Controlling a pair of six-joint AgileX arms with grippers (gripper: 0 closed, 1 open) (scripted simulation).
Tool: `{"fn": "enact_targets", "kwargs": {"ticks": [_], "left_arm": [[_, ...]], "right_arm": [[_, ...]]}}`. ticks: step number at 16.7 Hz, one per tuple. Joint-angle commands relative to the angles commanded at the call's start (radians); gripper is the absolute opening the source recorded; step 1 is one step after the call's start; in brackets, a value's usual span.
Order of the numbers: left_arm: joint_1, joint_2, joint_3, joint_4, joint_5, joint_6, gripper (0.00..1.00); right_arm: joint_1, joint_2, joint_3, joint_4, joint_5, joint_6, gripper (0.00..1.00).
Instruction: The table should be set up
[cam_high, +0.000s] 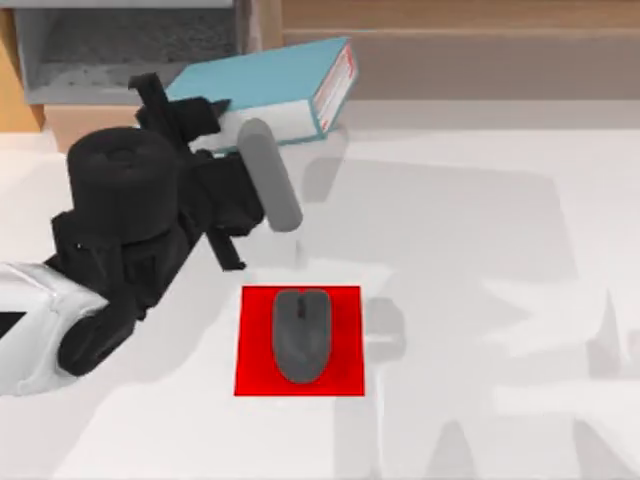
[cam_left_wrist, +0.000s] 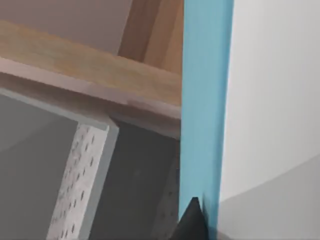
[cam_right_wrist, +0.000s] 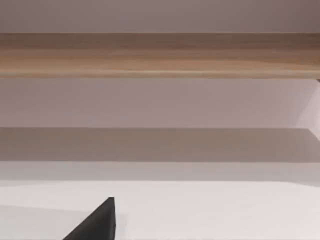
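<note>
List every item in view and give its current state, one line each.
blue book: lifted and tilted at the table's back left, held by the left gripper.
left gripper: shut on the blue book, near the shelf unit.
grey mouse: lying on the red mat, untouched.
red mat: flat on the table.
table: white.
shelf unit: standing behind the table.

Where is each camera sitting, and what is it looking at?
Top view: sits above the table, looking down at the left arm's gripper holding a blue book, with a grey mouse on a red mat.
Left wrist view: on the left arm's wrist, looking along the blue book toward the wooden shelf; a dark fingertip shows.
Right wrist view: on the right arm's wrist, low over the table, facing the wooden shelf; a dark fingertip shows.
Shared: top and left wrist views both show the blue book.
</note>
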Motion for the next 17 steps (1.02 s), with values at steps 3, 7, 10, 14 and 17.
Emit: {"fn": "enact_targets", "kwargs": {"ticks": [3,7,10,14,17], "left_arm": [[0.126,-0.002,-0.039,0.023,0.021,0.148,0.0],[0.256,0.079,0.014,0.043,0.034,0.294,0.0],[0.304,0.168,0.089,0.05,0.044,0.351,0.0],[0.318,0.225,0.134,0.05,0.05,0.369,0.0],[0.318,0.225,0.134,0.05,0.05,0.369,0.0]], "right_arm": [[0.0,0.0,0.0,0.0,0.0,0.0,1.0],[0.0,0.0,0.0,0.0,0.0,0.0,1.0],[0.0,0.0,0.0,0.0,0.0,0.0,1.0],[0.0,0.0,0.0,0.0,0.0,0.0,1.0],[0.0,0.0,0.0,0.0,0.0,0.0,1.0]]}}
